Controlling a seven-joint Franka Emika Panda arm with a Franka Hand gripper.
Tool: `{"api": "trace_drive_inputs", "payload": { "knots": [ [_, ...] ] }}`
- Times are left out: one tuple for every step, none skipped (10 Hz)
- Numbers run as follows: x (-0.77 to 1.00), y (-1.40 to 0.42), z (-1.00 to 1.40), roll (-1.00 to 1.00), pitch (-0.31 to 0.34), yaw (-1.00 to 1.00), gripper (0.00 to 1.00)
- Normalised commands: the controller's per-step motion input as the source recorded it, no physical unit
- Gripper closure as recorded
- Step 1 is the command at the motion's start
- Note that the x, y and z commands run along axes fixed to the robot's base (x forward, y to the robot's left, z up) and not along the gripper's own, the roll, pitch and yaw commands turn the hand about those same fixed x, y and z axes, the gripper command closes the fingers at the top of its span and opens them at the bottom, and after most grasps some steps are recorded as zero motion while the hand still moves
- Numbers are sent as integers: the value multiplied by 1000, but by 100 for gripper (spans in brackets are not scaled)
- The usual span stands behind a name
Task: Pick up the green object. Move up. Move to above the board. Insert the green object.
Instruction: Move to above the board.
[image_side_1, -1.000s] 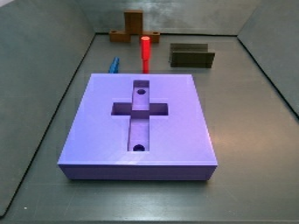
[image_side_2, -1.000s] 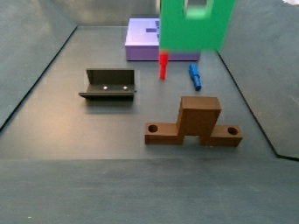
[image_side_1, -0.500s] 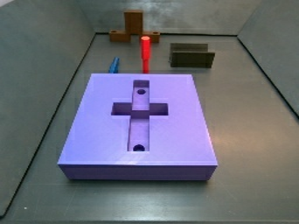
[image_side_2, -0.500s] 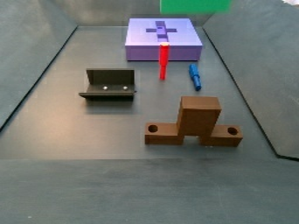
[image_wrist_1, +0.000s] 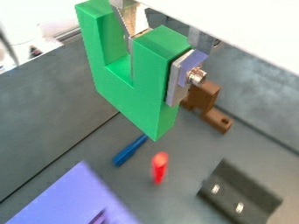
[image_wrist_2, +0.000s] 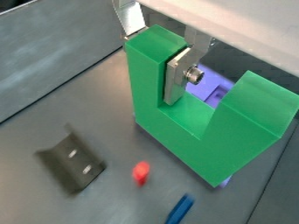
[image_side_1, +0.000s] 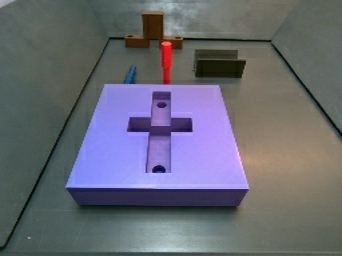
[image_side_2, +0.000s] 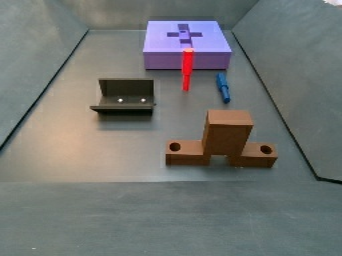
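The green object (image_wrist_1: 128, 79) is a chunky bright green block, held high above the floor in both wrist views (image_wrist_2: 193, 131). My gripper (image_wrist_1: 158, 54) is shut on one upright arm of it, with a silver finger plate (image_wrist_2: 179, 74) pressed on its side. The purple-blue board (image_side_1: 201, 140) with its cross recess lies flat in both side views (image_side_2: 167, 45). A corner of it shows below in a wrist view (image_wrist_1: 59, 197). The gripper and the green object are out of view in both side views.
A red peg (image_side_1: 166, 60) stands upright past the board's end, a blue peg (image_side_1: 131, 74) lies beside it. The brown wooden-looking piece (image_side_2: 227, 140) and the dark fixture (image_side_2: 124, 97) stand on the grey floor. Dark walls enclose the floor.
The green object has risen out of the top of a side view; it filled the upper edge one second ago and is now gone. Nothing else moved.
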Motion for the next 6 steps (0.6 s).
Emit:
{"api": "trace_drive_inputs", "payload": {
  "knots": [
    [-53, -1400, 188, 12, 40, 7, 100],
    [-41, -1400, 203, 7, 63, 5, 100],
    [-23, -1400, 216, 4, 88, 7, 100],
    [28, -917, 148, 17, 126, 8, 100],
    [68, -525, 91, 13, 151, 8, 100],
    [70, -256, 54, 10, 146, 7, 100]
  ]
}}
